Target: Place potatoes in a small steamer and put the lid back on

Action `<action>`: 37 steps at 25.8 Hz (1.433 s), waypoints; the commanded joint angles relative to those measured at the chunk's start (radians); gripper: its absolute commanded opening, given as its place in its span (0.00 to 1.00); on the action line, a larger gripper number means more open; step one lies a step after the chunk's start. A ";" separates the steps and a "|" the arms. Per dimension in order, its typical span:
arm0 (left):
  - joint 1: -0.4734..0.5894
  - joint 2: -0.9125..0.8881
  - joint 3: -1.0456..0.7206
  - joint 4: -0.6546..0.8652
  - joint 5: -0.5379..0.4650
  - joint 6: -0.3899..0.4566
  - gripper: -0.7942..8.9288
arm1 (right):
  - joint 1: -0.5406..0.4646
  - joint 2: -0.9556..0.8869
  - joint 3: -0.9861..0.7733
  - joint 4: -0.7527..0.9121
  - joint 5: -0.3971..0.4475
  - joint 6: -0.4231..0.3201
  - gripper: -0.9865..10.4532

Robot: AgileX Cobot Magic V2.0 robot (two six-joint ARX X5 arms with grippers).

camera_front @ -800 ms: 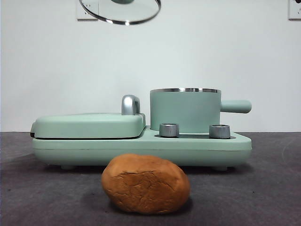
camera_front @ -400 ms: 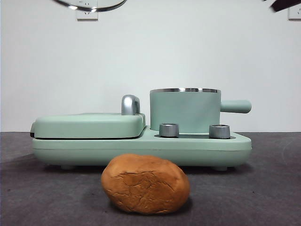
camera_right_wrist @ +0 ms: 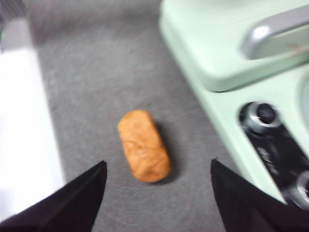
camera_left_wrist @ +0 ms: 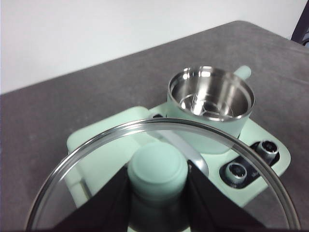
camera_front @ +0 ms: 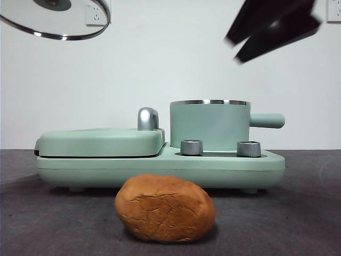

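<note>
Lid lifted clear, potato lying on the bench

The left hand (camera_left_wrist: 158,193) pinches the knob of the lid (camera_front: 53,18), held at the upper left of the frame, well apart from the open small steamer (camera_front: 209,125). The right hand (camera_front: 274,24), part open, hangs at the upper right. The potato (camera_front: 165,208) lies on the bench (camera_front: 298,213), bottom centre, in front of the appliance (camera_front: 160,162).

Clear glass lid (camera_left_wrist: 96,179) with a shiny steel rim and a matt mint knob (camera_left_wrist: 157,169). The pot (camera_left_wrist: 210,104) is polished steel inside, matt mint outside. Potato (camera_front: 165,208): dull, cracked skin. Table (camera_front: 298,224): grey, cloth-like, matt.
</note>
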 commanded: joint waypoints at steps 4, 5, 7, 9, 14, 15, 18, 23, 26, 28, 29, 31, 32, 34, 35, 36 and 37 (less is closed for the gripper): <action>0.011 -0.007 0.016 0.024 0.008 -0.010 0.10 | 0.139 0.157 0.018 0.074 0.050 -0.052 0.39; 0.011 -0.007 0.016 0.024 0.008 -0.010 0.10 | 0.154 0.189 0.018 0.093 0.050 -0.052 0.40; 0.011 -0.007 0.016 0.024 0.008 -0.010 0.10 | 0.172 0.240 0.018 0.125 0.053 -0.052 0.42; 0.011 -0.007 0.016 0.024 0.008 -0.010 0.10 | 0.185 0.289 0.018 0.160 0.056 -0.052 0.43; 0.011 -0.007 0.016 0.024 0.008 -0.009 0.10 | 0.197 0.391 0.018 0.226 0.075 -0.052 0.43; 0.011 -0.007 0.016 0.025 0.008 -0.009 0.10 | 0.198 0.412 0.018 0.238 0.097 -0.052 0.43; 0.011 -0.007 0.016 0.024 0.008 -0.009 0.10 | 0.200 0.452 0.018 0.257 0.130 -0.055 0.43; 0.011 -0.007 0.016 0.026 0.008 -0.008 0.10 | 0.202 0.502 0.018 0.270 0.125 -0.056 0.43; 0.011 -0.007 0.016 0.027 0.008 -0.008 0.10 | 0.203 0.525 0.018 0.270 0.126 -0.055 0.43; 0.011 -0.007 0.016 0.027 0.008 -0.006 0.10 | 0.203 0.538 0.018 0.272 0.129 -0.055 0.43; 0.011 -0.007 0.016 0.027 0.008 -0.006 0.10 | 0.203 0.543 0.018 0.272 0.135 -0.055 0.42; 0.011 -0.007 0.016 0.027 0.008 -0.006 0.10 | 0.203 0.557 0.018 0.271 0.167 -0.049 0.38; 0.011 -0.007 0.016 0.027 0.008 -0.006 0.10 | 0.203 0.563 0.018 0.270 0.183 -0.043 0.35; 0.011 -0.007 0.016 0.027 0.008 -0.006 0.10 | 0.203 0.563 0.018 0.264 0.203 -0.040 0.31; 0.011 -0.007 0.016 0.027 0.008 -0.006 0.10 | 0.203 0.562 0.018 0.261 0.203 -0.031 0.31; 0.011 -0.007 0.016 0.027 0.008 -0.006 0.10 | 0.203 0.559 0.018 0.259 0.203 -0.009 0.31; 0.011 -0.007 0.016 0.027 0.008 -0.006 0.10 | 0.202 0.544 0.018 0.247 0.201 0.013 0.31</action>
